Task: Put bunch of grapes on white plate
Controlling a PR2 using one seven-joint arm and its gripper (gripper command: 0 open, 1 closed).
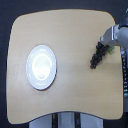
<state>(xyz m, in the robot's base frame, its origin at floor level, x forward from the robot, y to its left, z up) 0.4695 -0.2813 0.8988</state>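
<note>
The white plate (41, 66) lies on the wooden table at the exterior view's left, with nothing on it. The bunch of grapes (96, 56), a dark purple-black cluster, hangs or rests near the table's right side. My gripper (103, 44) comes in from the upper right and sits at the top end of the bunch, apparently closed on it. The fingertips are blurred against the grapes. Whether the bunch touches the table I cannot tell.
The light wooden table (70, 95) has rounded corners; its right edge runs just right of the grapes. My grey arm (118, 35) covers part of the table's right edge, below the upper right corner. A light base shows below the front edge.
</note>
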